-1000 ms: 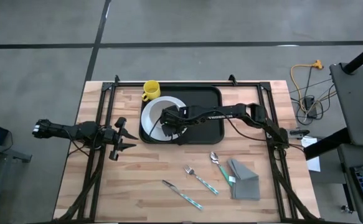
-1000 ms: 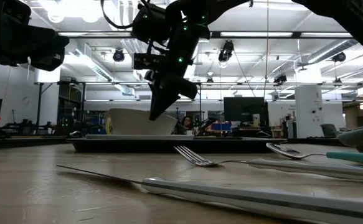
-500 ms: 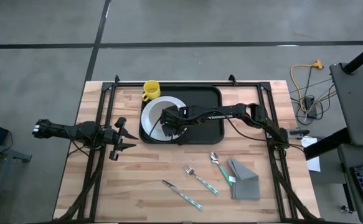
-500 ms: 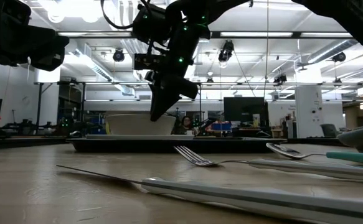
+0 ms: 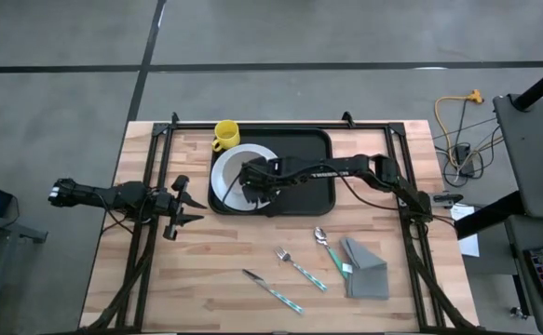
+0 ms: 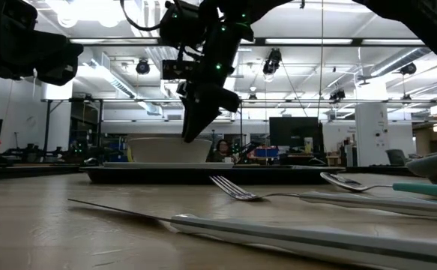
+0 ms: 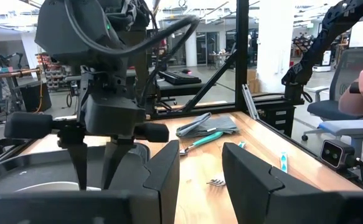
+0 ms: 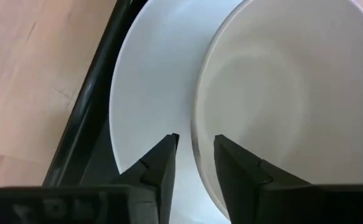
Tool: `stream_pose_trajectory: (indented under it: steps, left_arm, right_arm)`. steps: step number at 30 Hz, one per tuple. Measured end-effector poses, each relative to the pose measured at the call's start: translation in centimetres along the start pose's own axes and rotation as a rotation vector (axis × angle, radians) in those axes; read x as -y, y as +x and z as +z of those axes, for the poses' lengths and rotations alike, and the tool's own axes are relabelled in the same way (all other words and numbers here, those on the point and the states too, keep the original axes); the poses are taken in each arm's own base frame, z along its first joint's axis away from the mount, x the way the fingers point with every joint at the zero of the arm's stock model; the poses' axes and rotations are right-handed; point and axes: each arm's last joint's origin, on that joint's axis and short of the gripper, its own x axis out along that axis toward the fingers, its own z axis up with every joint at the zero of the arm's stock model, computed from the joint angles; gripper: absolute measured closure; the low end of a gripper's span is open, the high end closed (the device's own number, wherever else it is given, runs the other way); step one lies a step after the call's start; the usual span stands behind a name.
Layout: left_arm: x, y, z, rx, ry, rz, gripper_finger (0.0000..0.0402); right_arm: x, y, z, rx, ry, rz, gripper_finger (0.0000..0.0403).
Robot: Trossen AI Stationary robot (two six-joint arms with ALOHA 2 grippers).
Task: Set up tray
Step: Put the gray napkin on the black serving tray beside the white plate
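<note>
The black tray (image 5: 294, 167) sits at the far middle of the table (image 5: 206, 270), carrying a white plate (image 5: 224, 172) with a white bowl (image 8: 293, 99) on it. The right pincer (image 8: 193, 155) hangs right over that bowl, its fingers parted a little either side of the rim, not clamping. Off at the table's left side, the left pincer (image 5: 185, 210) waits, fingers spread. A yellow mug (image 5: 224, 135) stands just behind the plate; fork (image 5: 299, 265), spoon (image 5: 325, 244), knife (image 5: 271, 290) and grey napkin (image 5: 364, 268) lie on the near wood.
</note>
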Motion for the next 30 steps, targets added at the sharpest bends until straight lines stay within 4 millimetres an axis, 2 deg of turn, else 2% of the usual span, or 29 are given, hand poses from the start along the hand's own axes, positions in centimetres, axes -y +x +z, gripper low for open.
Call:
stream_pose_trajectory:
  steps: [14,22,30]
  left_arm:
    - [0.0,0.0,0.0,0.000,0.000,0.000,0.0299]
    - [0.0,0.0,0.0,0.000,0.000,0.000,0.0299]
    - [0.0,0.0,0.0,0.000,0.000,0.000,0.0299]
  right_arm:
    - [0.0,-1.0,-0.2,-0.058,0.168,0.025,0.0319]
    - [-0.5,-1.2,-1.2,-0.176,0.457,0.045,0.0330]
    - [-1.2,-1.6,-2.4,-0.335,0.619,0.054,0.0323]
